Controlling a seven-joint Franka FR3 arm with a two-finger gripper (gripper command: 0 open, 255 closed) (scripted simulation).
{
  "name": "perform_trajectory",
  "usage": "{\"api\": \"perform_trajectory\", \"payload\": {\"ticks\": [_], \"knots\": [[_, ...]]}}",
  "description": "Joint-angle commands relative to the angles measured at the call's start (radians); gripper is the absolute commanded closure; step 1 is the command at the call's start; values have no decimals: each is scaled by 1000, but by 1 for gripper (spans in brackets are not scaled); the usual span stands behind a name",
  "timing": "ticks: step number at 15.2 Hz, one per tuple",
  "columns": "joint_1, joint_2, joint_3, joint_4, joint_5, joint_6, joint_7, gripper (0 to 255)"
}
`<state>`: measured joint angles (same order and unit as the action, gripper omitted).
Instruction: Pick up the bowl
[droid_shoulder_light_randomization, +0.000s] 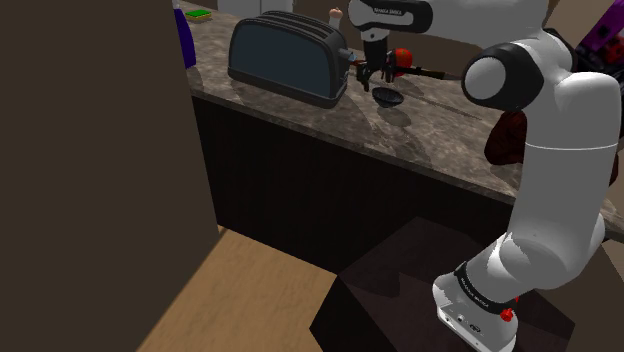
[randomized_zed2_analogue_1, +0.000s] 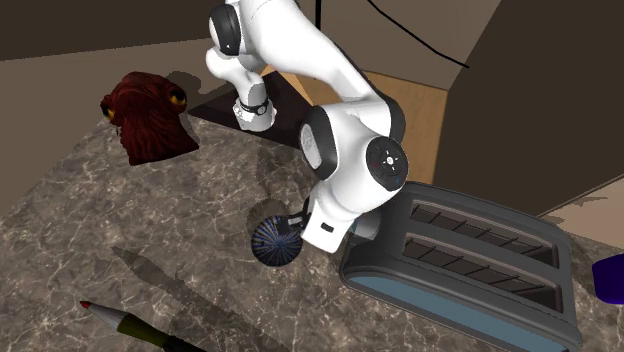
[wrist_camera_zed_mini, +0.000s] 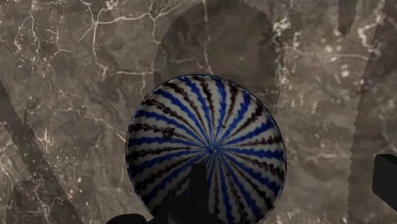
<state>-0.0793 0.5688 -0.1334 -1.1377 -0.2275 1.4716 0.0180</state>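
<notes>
A small round bowl (wrist_camera_zed_mini: 210, 149) with blue and dark stripes running out from its centre sits on the marbled stone counter (wrist_camera_zed_mini: 76, 76). In the shoulder view the bowl (droid_shoulder_light_randomization: 388, 97) looks dark and lies just right of the toaster. My gripper (wrist_camera_zed_mini: 291, 184) hangs right over it, open. One black finger (wrist_camera_zed_mini: 197, 188) reaches down inside the bowl and the other finger (wrist_camera_zed_mini: 385, 178) stands well outside the rim, touching nothing. From the second exterior view the bowl (randomized_zed2_analogue_1: 275, 240) lies beside and partly under the white hand.
A dark two-slot toaster (droid_shoulder_light_randomization: 285, 55) stands close beside the bowl. A red-brown creature figure (randomized_zed2_analogue_1: 148, 115) sits further along the counter, and a pen (randomized_zed2_analogue_1: 130, 325) lies near its edge. A tall dark cabinet (droid_shoulder_light_randomization: 90, 150) rises at the shoulder view's left.
</notes>
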Motion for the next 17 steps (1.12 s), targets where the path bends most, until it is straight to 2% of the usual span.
{"api": "perform_trajectory", "payload": {"ticks": [1, 5, 6, 15, 17], "knots": [[0, 4, 1, -21, 0, 24, 6, 0], [0, 1, 2, -59, 0, 59, 15, 0], [0, -2, 2, -64, 0, 61, 16, 255], [0, 1, 2, -59, 0, 59, 15, 255], [0, 3, 1, -30, 0, 33, 8, 255]]}}
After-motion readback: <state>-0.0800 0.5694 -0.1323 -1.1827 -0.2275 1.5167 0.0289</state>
